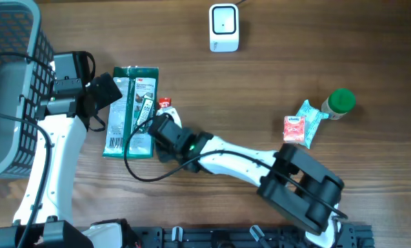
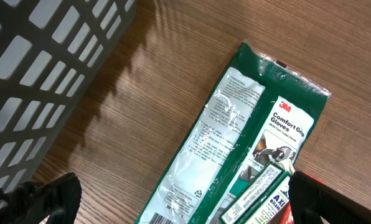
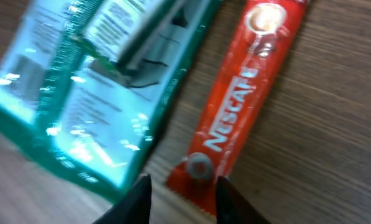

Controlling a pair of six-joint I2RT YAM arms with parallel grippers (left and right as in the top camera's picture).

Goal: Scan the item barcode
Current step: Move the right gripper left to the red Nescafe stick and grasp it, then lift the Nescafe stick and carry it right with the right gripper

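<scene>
Overhead, take the flat green plastic glove packet (image 1: 130, 110) as your mark. The white box-shaped barcode scanner (image 1: 224, 27) stands well apart from it, farther up the wooden table (image 1: 274, 76). The slim red foil coffee sachet (image 1: 165, 103), likely your item, lies just beside the packet, with your right end effector (image 1: 158, 118) over it.

On the left wrist, your left end effector (image 2: 185, 208) hangs released over the packet, grasping nothing.

On the right wrist, the fingers (image 3: 140, 199) straddle the sachet's end. They do not pinch it yet. Gripping that end would probably leave the print free for scanning.
</scene>
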